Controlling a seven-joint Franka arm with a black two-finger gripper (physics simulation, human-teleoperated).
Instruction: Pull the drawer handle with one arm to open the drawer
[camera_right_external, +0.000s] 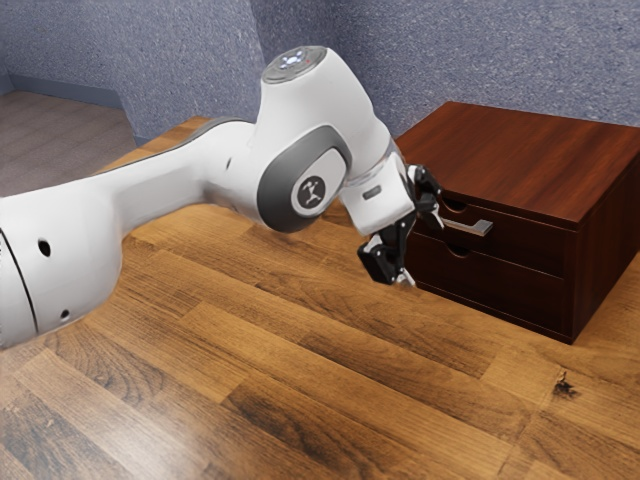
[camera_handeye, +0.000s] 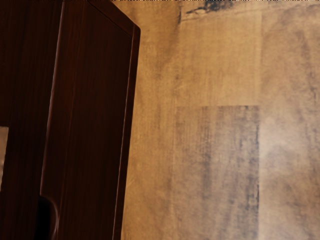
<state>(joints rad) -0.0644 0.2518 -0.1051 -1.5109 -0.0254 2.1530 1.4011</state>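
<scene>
1. A white robot arm reaches in from the exterior view's left, across a wooden plank table.
2. A dark red-brown cabinet with two drawers stands on the table, toward its far edge at the exterior view's right.
3. The upper drawer looks closed, its front flush with the lower drawer beneath it.
4. The drawer handle is a short silver bar on the upper drawer's front. Its long axis is level and runs along that front, side to side.
5. The black gripper hangs in front of the cabinet's face, near the front corner at the exterior view's left. It points down toward the table.
6. The gripper's tip sits lower than the handle and to the exterior view's left of it, near but apart. It holds nothing. Whether it is apart or together, I cannot tell.
7. In the wrist view the cabinet shows as a dark wooden wall just beside the hand, with bare table past it.
8. Judgement: the pull has not begun. The hand likely needs to rise and shift toward the exterior view's right, along the drawer front, to reach the bar. Then it would close across the bar's short side and draw straight out, away from the cabinet face.
</scene>
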